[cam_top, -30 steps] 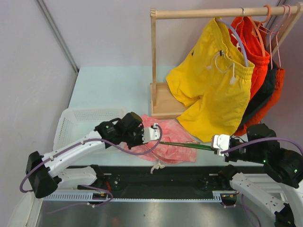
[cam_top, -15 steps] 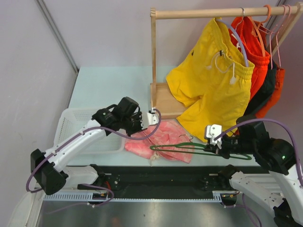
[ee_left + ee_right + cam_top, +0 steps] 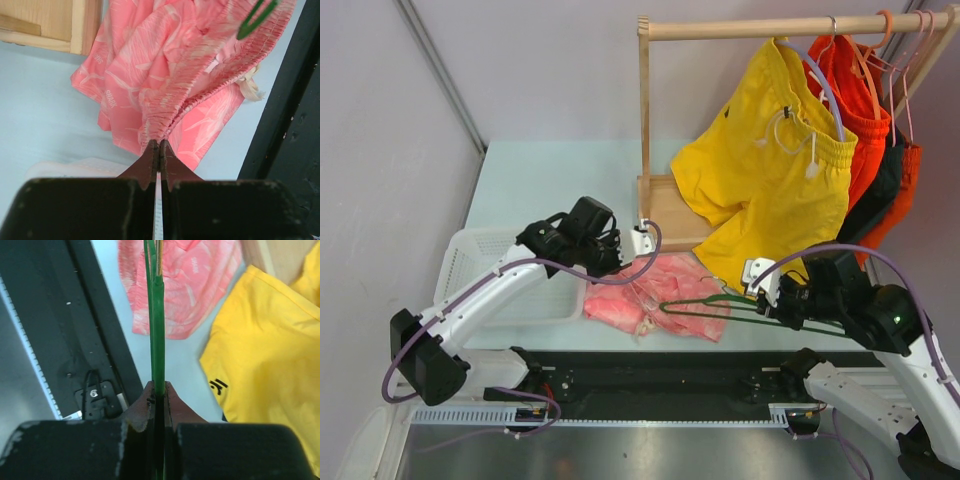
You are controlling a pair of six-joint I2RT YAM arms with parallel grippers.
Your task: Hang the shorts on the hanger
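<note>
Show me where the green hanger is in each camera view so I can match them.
Top external: hanger centre-right, over the pink shorts.
Left wrist: hanger tip only, top right corner.
Right wrist: hanger vertical up the centre.
Shared landmark: the pink shorts, in all three.

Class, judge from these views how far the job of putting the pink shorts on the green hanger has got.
Done: both grasps. The left gripper is shut on the waistband of the shorts, the right gripper on the hanger. In hand: the hanger's end reaches over the shorts near that waistband. Left: no fabric is on the hanger yet; the shorts lie bunched on the table.
</note>
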